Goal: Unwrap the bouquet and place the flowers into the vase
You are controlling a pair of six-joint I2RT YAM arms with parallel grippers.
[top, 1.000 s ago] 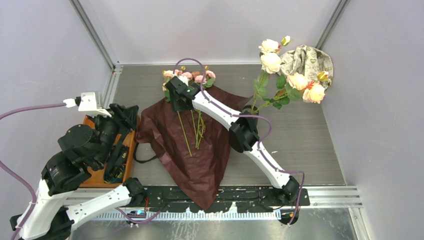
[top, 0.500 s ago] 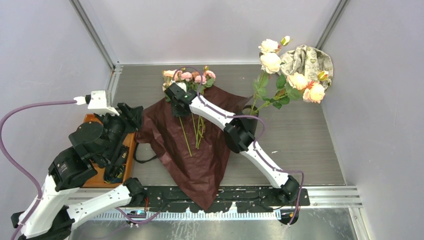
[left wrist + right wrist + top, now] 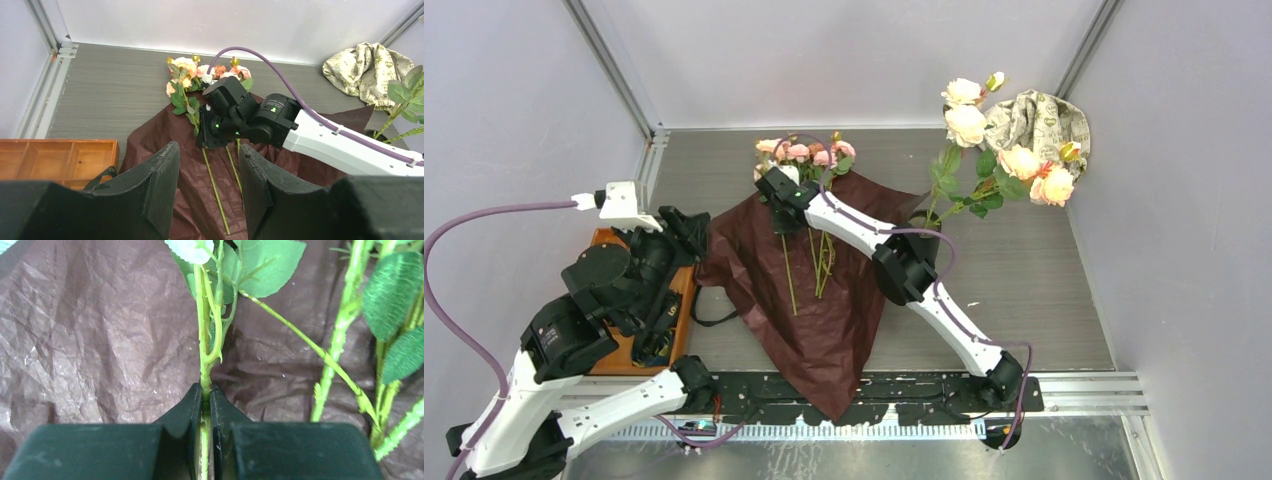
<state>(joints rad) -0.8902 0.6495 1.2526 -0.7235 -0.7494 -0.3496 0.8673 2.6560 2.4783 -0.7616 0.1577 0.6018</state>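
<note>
Right gripper (image 3: pixel 206 399) pinched shut on one thin green rose stem (image 3: pixel 204 347), centre frame.
Lifting could snag leafy neighbouring stems (image 3: pixel 336 340) lying just right of it; left gripper (image 3: pixel 208 152) is half open and empty.

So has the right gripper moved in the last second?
Yes. The right gripper has slid slightly toward the near side, away from the table's back edge, and has shut on a green stem.

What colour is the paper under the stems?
The paper is dark maroon; right wrist view shows it best.
</note>
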